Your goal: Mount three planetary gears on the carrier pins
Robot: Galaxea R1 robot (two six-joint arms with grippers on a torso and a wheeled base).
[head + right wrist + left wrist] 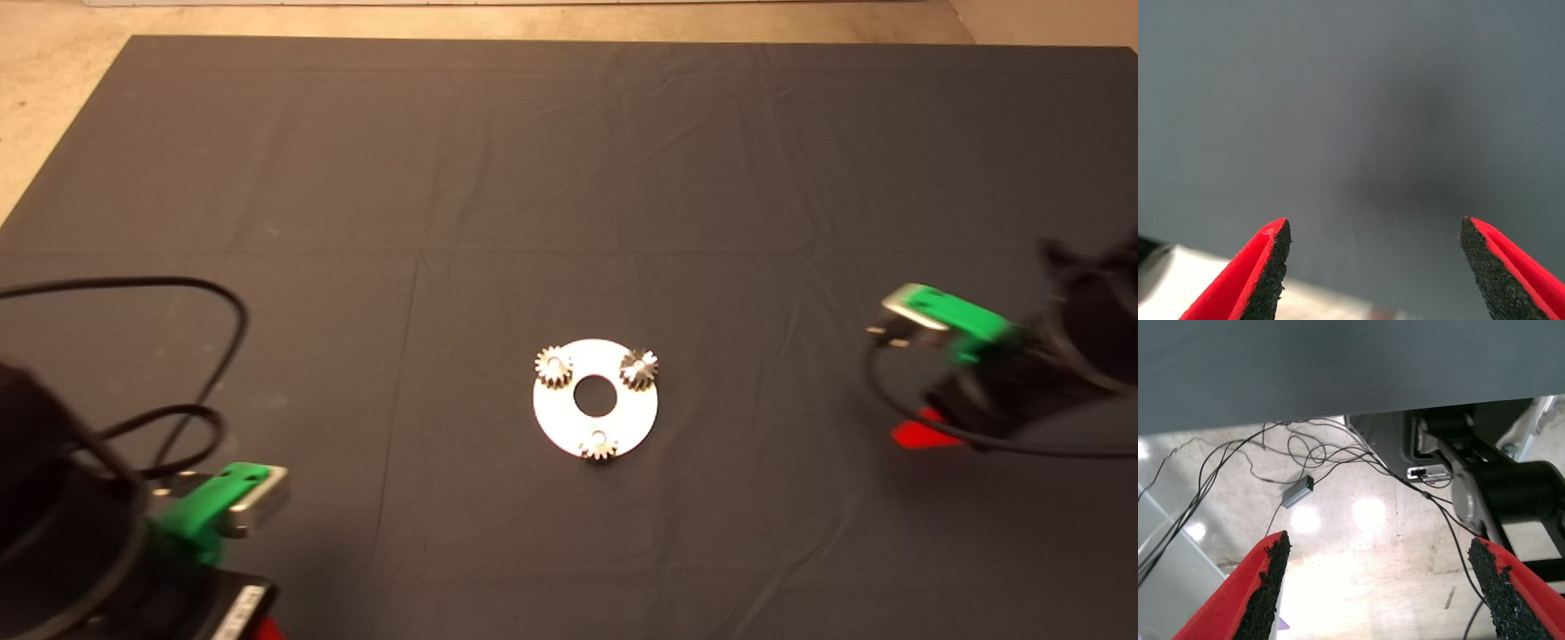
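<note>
Green-bodied left hand (1378,587) waits at the desk's (569,160) lower left corner, mostly cut off, fingers apart. Mid-desk, a white disc (560,418) carries three gears (553,366), one on each pin; the pins are hidden. Right hand (1375,267), well apart, blurred, fingers apart.

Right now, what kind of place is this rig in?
Probably a robotics lab or test bench, not a factory line. A dark mat covers the table, with only a white disc carrying three planetary gears on it. The left wrist view shows loose cables on a bare, shiny floor.
</note>
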